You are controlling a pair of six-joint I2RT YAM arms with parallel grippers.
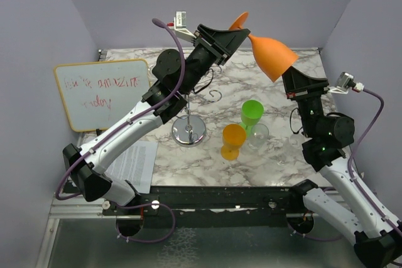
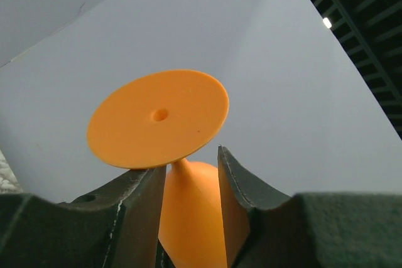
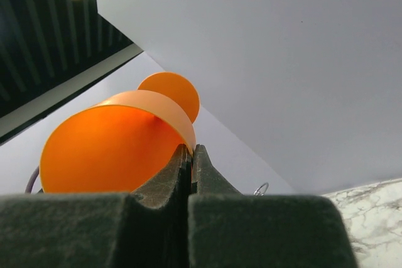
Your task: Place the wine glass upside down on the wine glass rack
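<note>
Counting four stemmed cups: two smooth orange plastic, one green cup (image 1: 252, 116), one clear cup (image 1: 257, 135). One orange wine glass (image 1: 273, 58) is held tilted above the marble-print table (image 1: 282, 155), well apart from the single chrome wire wine glass rack (image 1: 189, 131). The second orange cup (image 1: 233, 140) stands on the table. The right gripper (image 3: 190, 149) is pinched tight on the bowl rim. The left gripper (image 2: 191, 161) has its jaws either side of the stem, but I cannot tell if they grip it.

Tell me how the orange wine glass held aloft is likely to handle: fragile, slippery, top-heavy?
The orange wine glass looks like moulded plastic, so probably light and not brittle. The right claw pinches only its thin rim, which may flex or slip. Its smooth narrow stem, inside the left claw, could swivel there.
</note>
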